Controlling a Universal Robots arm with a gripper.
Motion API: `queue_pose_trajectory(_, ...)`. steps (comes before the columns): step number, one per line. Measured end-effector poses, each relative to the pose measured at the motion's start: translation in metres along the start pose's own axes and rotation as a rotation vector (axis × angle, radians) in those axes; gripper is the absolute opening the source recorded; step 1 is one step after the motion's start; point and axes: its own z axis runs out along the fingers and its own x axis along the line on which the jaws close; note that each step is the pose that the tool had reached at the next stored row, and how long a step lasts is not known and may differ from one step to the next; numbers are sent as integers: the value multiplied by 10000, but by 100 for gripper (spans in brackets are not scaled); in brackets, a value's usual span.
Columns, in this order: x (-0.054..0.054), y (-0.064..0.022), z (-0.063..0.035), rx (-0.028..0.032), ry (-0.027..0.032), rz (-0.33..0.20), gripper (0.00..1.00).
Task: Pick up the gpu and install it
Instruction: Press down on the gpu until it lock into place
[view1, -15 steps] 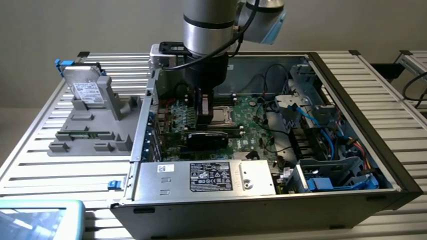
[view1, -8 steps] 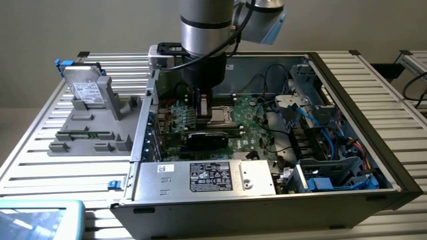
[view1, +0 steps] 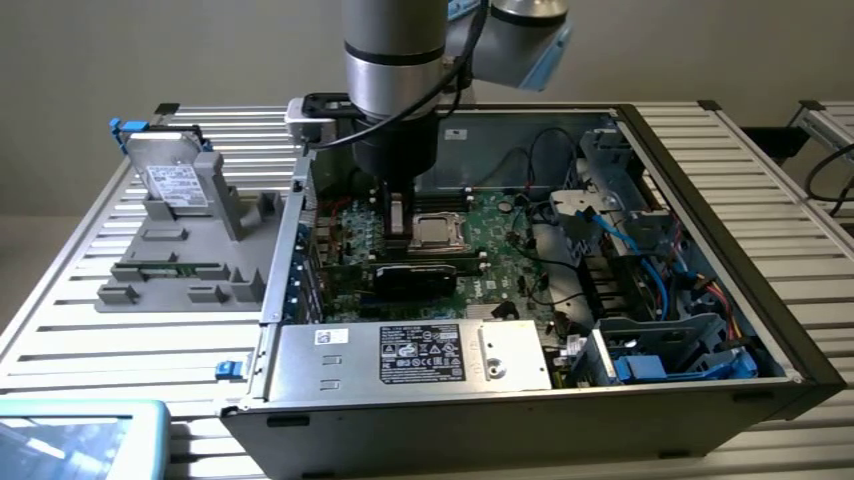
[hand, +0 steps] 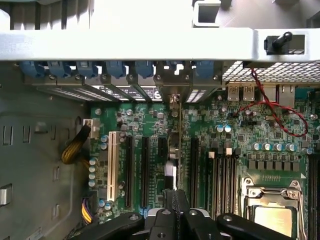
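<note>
Pincer (hand: 172, 200) is clamped tight on the thin graphics card's (hand: 173, 150) top edge, card standing upright between the black slots on the green motherboard (hand: 235, 135) inside the open metal computer case (view1: 747, 220), silver bracket toward the case's rear wall.

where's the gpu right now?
Inside the open PC case, standing on edge over the motherboard's expansion slots: the gpu is in the shut gripper, its bracket end at the rear slot covers, left of the CPU socket in the exterior view.
</note>
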Motion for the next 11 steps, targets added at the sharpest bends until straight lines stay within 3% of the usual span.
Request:
queue_pose_trajectory(4, -32, 65, 48, 53, -1, 36, 12)
queue_pose_trajectory(11, -62, 143, 114, 226, -3, 150, 12)
